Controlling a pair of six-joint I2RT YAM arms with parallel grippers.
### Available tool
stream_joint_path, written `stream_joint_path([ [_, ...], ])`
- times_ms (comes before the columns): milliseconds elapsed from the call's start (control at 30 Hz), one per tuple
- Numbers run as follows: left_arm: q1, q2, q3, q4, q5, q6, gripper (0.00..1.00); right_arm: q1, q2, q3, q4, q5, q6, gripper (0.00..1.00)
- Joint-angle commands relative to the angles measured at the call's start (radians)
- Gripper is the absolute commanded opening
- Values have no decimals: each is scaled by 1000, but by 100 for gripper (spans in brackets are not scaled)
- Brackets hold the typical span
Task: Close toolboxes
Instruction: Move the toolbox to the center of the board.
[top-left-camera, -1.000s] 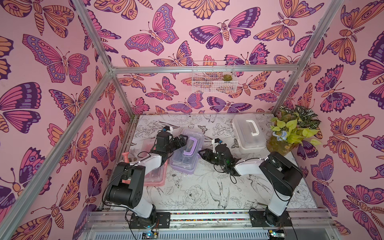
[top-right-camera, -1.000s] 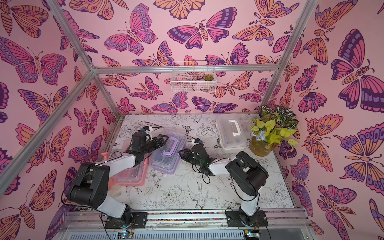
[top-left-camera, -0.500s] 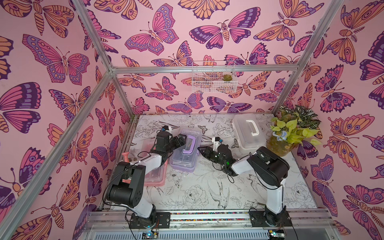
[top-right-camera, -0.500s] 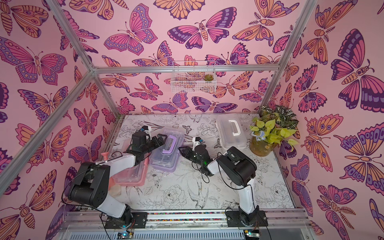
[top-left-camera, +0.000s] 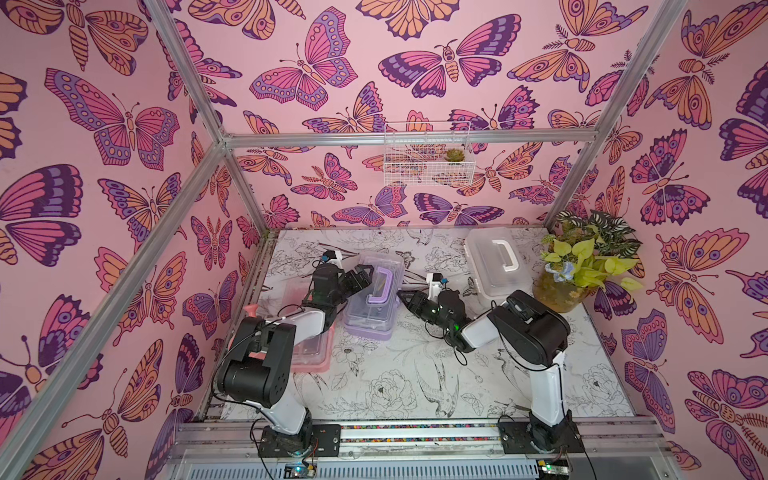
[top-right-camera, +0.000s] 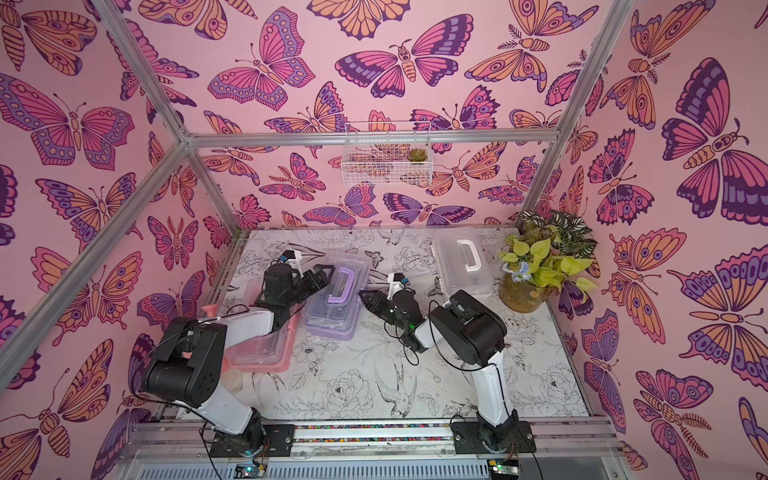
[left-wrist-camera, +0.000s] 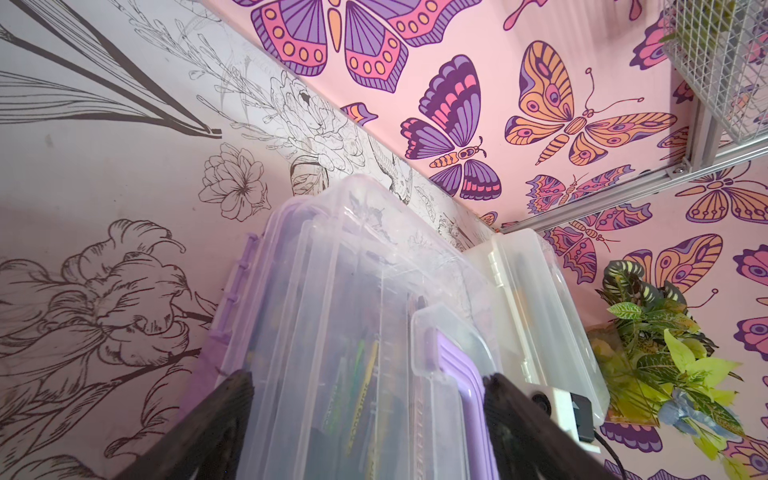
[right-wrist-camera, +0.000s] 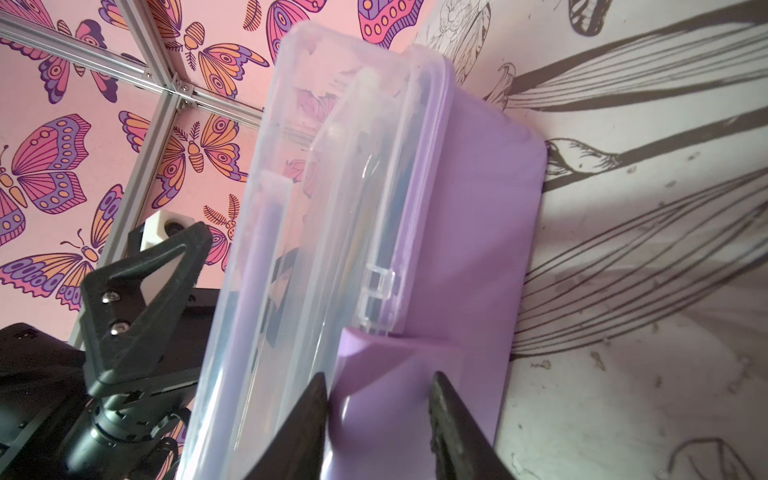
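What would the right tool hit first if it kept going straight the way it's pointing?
Most likely the purple toolbox: the right tool points at its near side, fingers either side of the base's purple latch block. Contact can't be judged.

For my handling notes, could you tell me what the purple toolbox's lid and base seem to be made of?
The purple toolbox lid looks like clear, glossy hard plastic: the contents show through it. The base looks like opaque purple moulded plastic with a smooth satin surface.
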Motion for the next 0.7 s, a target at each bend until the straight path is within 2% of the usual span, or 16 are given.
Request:
stream_joint_path([
  [0,-113,33,-54,-372,291,-25,90,27,-99,22,-109,-219,-100,46],
  [133,-114,-12,-11,-420,241,-6,91,-32,-243,14,-415,-209,-278,56],
  [333,-153,-45,16,-425,200,-41,92,-126,-461,38,-883,-105,-572,69],
  [533,-249,-55,38,-424,137,-61,92,-257,-675,16,-1158,90,-744,81],
  [667,-274,-77,53,-438,92,-5,93,-320,-796,-23,-1248,258,-837,99],
])
